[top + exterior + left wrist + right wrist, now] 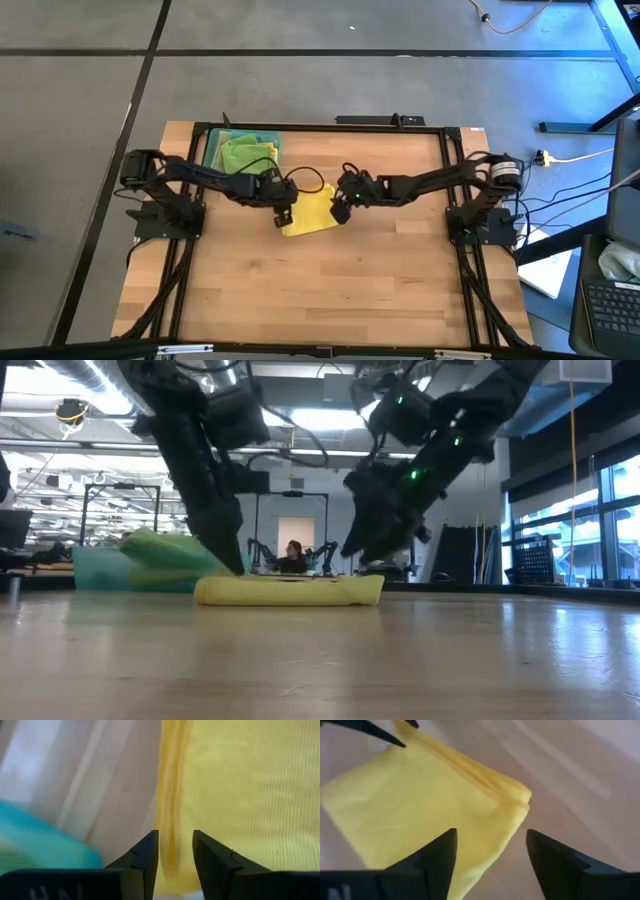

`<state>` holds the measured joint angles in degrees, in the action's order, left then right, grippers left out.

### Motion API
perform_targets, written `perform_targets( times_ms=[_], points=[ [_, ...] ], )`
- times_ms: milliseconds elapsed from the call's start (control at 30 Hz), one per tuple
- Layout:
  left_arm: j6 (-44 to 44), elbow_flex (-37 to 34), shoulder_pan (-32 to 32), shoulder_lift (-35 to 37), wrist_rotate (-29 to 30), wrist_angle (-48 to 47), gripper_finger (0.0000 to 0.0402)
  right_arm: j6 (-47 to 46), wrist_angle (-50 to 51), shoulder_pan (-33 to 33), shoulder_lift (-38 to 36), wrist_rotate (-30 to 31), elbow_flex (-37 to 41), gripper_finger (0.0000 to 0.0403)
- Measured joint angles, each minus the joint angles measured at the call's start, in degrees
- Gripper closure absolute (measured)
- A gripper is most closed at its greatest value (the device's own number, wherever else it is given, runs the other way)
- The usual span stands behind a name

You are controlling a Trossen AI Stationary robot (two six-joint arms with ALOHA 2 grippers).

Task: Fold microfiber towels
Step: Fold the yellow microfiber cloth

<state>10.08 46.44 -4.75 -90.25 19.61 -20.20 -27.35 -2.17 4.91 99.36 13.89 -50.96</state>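
A translucent teal tray (214,146) is sitting at the table's far left corner, holding a bright green microfiber towel (246,153) heaped loosely inside; in the low view the green cloth is rising above the tray's wall. A folded yellow microfiber towel (310,212) is lying flat on the wooden table (320,290) near its middle, just beside the tray. The left gripper (175,857) is hovering over the towel's layered edge with its fingers standing narrowly apart, gripping nothing. The right gripper (491,851) is hanging above the opposite side, fingers spread wide and empty. No readable word is showing anywhere.
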Motion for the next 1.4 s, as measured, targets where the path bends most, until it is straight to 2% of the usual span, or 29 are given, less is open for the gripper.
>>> perform_targets(
  times_ms=[100, 200, 267, 333, 400, 500, 600, 667, 833, 1000, 1233, 1300, 1400],
  points=[
    [3.66, -0.07, 0.15, 2.99, -0.82, -1.24, 0.0289, 0.78, 3.40, -0.02, -3.11, -1.97, -0.06, 0.0150],
    [7.18, -0.11, 1.50, 5.07, -7.34, 0.57, 0.0289, 2.80, 4.98, -0.47, -5.56, -8.53, -0.11, 0.0149],
    [5.51, 0.12, 4.09, 5.19, -11.94, 5.64, 0.0289, 7.56, 5.37, -2.03, -5.93, -13.21, -0.15, 0.0148],
    [0.44, 0.02, 7.84, 5.15, -12.94, 7.25, 0.0289, 14.84, 6.98, -4.46, -5.86, -15.86, -0.02, 0.0148],
    [-5.52, 0.01, 11.62, 4.06, -11.35, 9.50, 0.0289, 23.76, 7.35, -6.84, -5.57, -15.50, -0.04, 0.0148],
    [-9.14, -0.04, 15.61, 2.05, -7.27, 8.94, 0.0289, 35.48, 7.24, -9.17, -4.52, -9.73, -0.04, 0.0148],
    [-8.06, -0.01, 16.99, -0.98, -6.58, 8.89, 0.0289, 39.34, 7.48, -9.90, -4.07, -3.55, -0.02, 0.0148],
    [-5.61, -0.03, 17.18, -3.36, -6.42, 9.47, 0.0289, 38.94, 6.95, -9.86, -3.84, -1.65, -0.08, 0.0148],
    [-2.78, -0.02, 16.67, -7.40, -6.25, 9.54, 0.0289, 38.59, 5.70, -9.86, -3.00, -2.43, -0.06, 0.0148],
    [0.16, 0.13, 15.99, -7.83, -6.83, 9.62, 0.0289, 35.18, -0.67, -10.41, -1.07, -5.79, -0.07, 0.0148],
    [3.71, 0.13, 15.98, -7.91, -6.91, 9.94, 0.0289, 30.22, -7.00, -13.05, 2.53, -5.95, -0.07, 0.0148],
    [4.84, 0.13, 15.98, -7.94, -6.92, 9.96, 0.0289, 26.67, -6.23, -13.82, 3.15, -4.49, -0.09, 0.0148],
    [6.84, 0.13, 15.96, -7.73, -7.69, 8.84, 0.0289, 11.69, 2.21, -14.59, 2.90, 3.81, -0.71, 0.0148]
  ],
)
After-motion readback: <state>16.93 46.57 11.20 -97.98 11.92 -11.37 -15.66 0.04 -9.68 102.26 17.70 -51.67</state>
